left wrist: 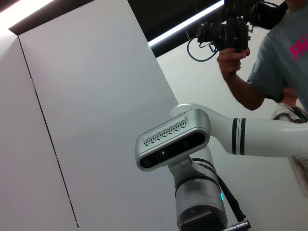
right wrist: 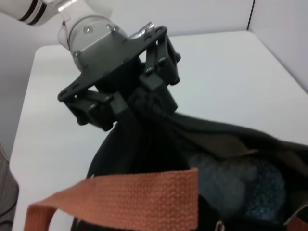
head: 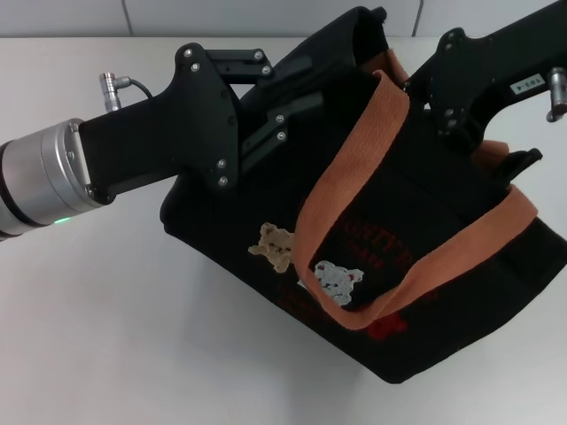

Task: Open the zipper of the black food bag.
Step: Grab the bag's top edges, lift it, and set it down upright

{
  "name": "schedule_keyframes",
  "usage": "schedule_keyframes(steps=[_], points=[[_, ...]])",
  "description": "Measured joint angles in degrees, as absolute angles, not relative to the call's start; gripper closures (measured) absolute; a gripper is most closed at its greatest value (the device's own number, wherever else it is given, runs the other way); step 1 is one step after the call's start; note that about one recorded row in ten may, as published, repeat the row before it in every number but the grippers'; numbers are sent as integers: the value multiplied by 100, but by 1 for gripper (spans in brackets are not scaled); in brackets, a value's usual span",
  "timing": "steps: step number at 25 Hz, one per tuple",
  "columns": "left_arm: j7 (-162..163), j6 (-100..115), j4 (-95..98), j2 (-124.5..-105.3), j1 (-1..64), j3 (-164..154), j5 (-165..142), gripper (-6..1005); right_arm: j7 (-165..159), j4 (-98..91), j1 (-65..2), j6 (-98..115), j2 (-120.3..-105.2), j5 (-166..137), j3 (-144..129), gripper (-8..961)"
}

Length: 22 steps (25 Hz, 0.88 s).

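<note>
Left gripper (right wrist: pixel 137 103) clamped on the black food bag (head: pixel 425 292) at its 10 o'clock corner; right gripper (head: pixel 496 155) at 2 o'clock, finger state indiscernible.

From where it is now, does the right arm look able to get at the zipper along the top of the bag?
Probably yes: the right gripper sits at the black bag's top rim, nothing between, while the left gripper pinches one end.

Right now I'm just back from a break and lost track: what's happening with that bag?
Both arms are on the black food bag, which sits on the white table. The left gripper is clamped on the fabric at one end of the bag's top. The right gripper is partway along the top. The bag's top already gapes open, with something bluish inside.
</note>
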<state>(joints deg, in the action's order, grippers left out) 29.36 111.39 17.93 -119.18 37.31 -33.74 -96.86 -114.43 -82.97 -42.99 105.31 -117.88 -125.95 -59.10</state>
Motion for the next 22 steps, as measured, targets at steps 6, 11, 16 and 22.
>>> schedule_keyframes(steps=[6,11,16,22], points=[[2935,11151,1793,-11918,3737,-3375,-9686,798,-11434,-8345,-4205,10490,-11807,-12526,-5878,888],[2935,11153,1793,-11918,3746,-3375,-9686,799,-11430,-8542,-4075,10558,-11816,-12385,-5657,954],[2935,11143,1793,-11918,3746,-3354,-9686,800,-11387,-8644,-3897,10710,-11806,-12327,-5436,953],[2935,11120,1793,-11918,3748,-3338,-9685,799,-11260,-8664,-3735,10944,-11772,-12221,-5176,948]])
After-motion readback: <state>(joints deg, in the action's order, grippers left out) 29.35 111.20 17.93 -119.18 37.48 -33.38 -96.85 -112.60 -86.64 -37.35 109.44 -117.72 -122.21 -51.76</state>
